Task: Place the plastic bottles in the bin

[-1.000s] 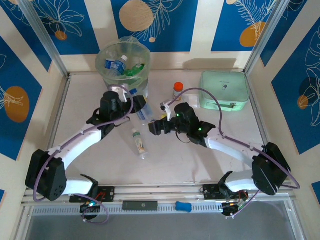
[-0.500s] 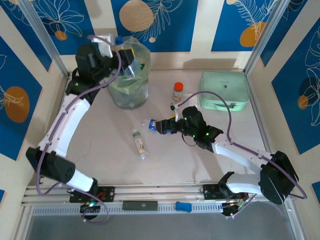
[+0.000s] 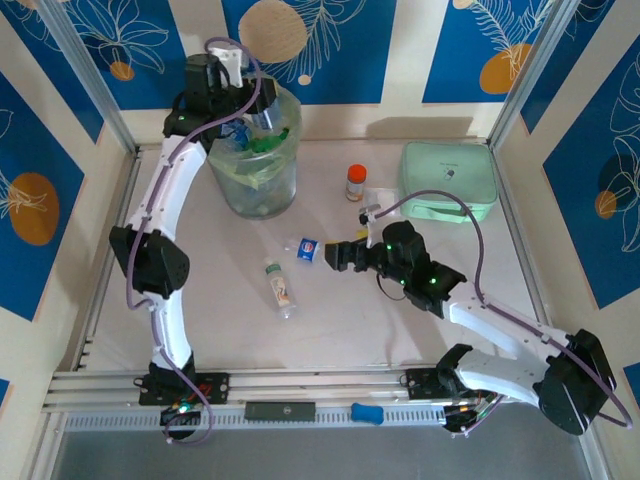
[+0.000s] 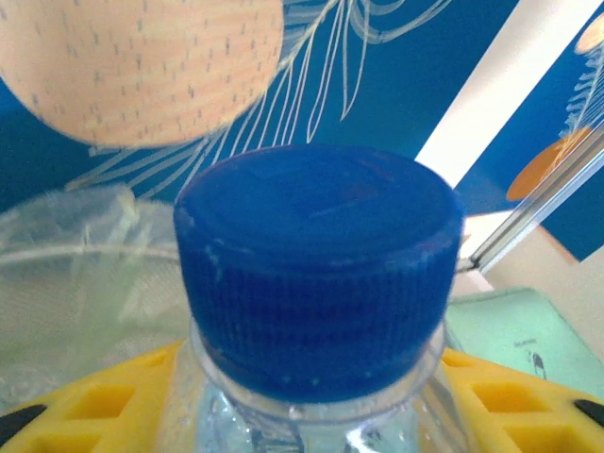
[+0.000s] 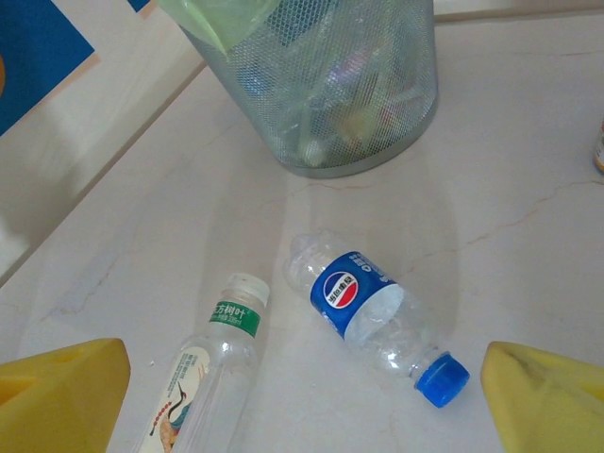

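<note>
The left gripper point(image 3: 245, 100) hangs over the bin point(image 3: 262, 192). Its yellow fingers point(image 4: 99, 401) are set narrow against the shoulders of a clear bottle point(image 4: 316, 283) with a blue cap, gripping it. The bottle seems to sit above the bin's mouth, though the arm hides much of it. On the table point(image 3: 220, 335) a white-capped bottle point(image 3: 280, 288) lies flat, and just right of it lies a blue-labelled bottle point(image 5: 373, 316). The right gripper point(image 3: 332, 252) hovers well above the table near that one, its fingers point(image 5: 61, 396) spread wide and touching nothing

bare table point(image 5: 528, 236) around blue-labelled bottle point(image 5: 363, 307), bin point(image 5: 330, 94) beyond
</note>
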Robot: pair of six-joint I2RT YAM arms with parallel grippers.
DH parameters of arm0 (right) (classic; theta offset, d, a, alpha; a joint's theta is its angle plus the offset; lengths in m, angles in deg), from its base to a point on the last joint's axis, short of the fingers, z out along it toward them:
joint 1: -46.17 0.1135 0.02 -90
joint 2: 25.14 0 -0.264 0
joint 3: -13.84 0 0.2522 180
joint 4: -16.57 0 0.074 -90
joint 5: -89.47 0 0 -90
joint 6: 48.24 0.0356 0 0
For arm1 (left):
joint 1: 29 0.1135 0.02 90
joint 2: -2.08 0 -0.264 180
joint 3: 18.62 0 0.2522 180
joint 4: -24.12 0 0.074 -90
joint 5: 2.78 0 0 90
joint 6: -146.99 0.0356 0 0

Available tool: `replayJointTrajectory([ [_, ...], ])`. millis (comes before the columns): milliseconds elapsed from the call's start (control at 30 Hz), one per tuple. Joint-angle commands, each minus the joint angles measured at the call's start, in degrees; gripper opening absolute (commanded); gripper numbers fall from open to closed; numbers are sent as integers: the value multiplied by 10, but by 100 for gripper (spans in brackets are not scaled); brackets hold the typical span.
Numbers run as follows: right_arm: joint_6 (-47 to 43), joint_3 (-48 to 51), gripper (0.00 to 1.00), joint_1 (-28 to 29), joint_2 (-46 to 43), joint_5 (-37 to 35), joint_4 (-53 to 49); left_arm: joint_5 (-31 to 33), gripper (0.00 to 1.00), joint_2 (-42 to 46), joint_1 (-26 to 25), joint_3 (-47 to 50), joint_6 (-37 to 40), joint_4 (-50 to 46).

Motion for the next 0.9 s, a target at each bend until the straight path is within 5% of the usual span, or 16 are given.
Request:
replayJointTrajectory([
  [0, 12, 15, 96, -5, -22, -19, -13, -26, 47, -15, 5, -27, -20, -26],
  [300, 22, 26, 97, -13, -29, -17, -8, -38, 54, -34, 5, -27, -26, -60],
  [533, 23, 23, 97, -14, -27, -15, -11, -22, 100, -16, 6, -26, -22, -76],
  [867, 12, 10, 97, -21, -6, -17, -18, 50, 99, 129, 11, 126, -5, 3],
])
